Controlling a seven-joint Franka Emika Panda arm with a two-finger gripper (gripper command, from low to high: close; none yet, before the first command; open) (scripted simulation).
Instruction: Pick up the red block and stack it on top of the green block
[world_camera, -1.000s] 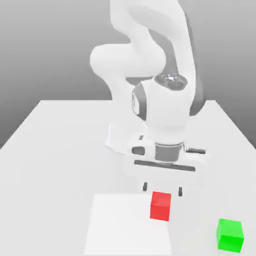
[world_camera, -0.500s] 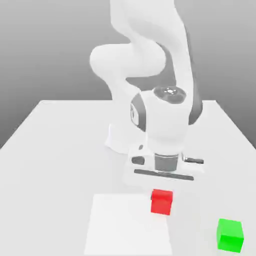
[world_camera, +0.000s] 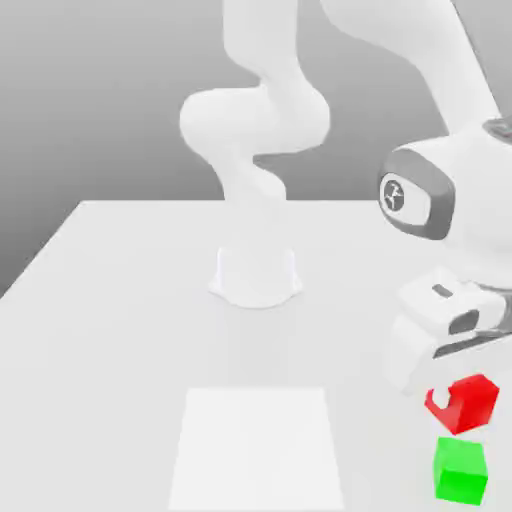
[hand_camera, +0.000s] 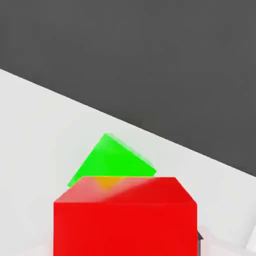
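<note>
The red block (world_camera: 464, 402) has moved with the claw (world_camera: 452, 400), above the green block (world_camera: 460, 471).

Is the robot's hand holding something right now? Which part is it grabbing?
Yes. The gripper is shut on the red block, pinching it by its opposite sides. The block is lifted and tilted in the air, just above the green block.

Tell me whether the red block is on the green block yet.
Not yet. The red block hangs tilted in the gripper, apart above the green block.
</note>
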